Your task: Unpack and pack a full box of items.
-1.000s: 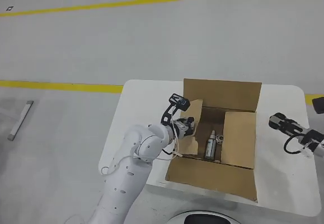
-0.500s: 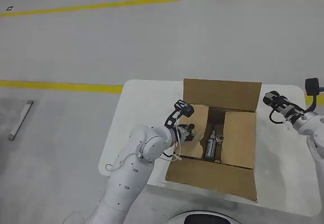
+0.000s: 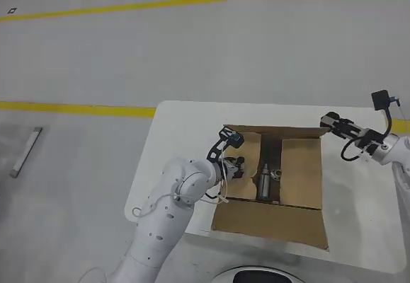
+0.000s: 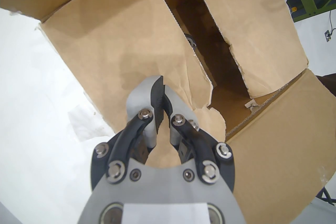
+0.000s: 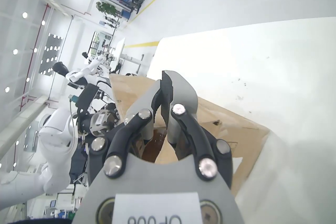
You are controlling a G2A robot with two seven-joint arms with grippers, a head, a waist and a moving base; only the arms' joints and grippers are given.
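A brown cardboard box [image 3: 268, 221] stands on the white table [image 3: 183, 134]. Down in the gap between its two inner flaps lie a slim bottle [image 3: 265, 182] and a small metal part [image 3: 278, 173]. My left gripper [image 3: 238, 165] [image 4: 160, 86] is shut, with nothing in it. Its tips rest on the torn left inner flap [image 3: 251, 150] [image 4: 110, 33], which is folded over the opening. My right gripper [image 3: 330, 120] [image 5: 164, 83] is shut at the box's far right corner, against the edge of the far flap [image 3: 282, 130] [image 5: 128, 87], which stands nearly upright.
The right inner flap [image 3: 302, 173] [image 4: 244, 25] lies over the right half of the opening. The near flap [image 3: 272, 225] hangs outward toward the table's front edge. Bare tabletop [image 5: 249, 57] lies left and right of the box.
My right arm swung from the table's right side to the box's far right corner. The far flap rose from lying flat outward to nearly upright. My left gripper pressed the left flap further inward.
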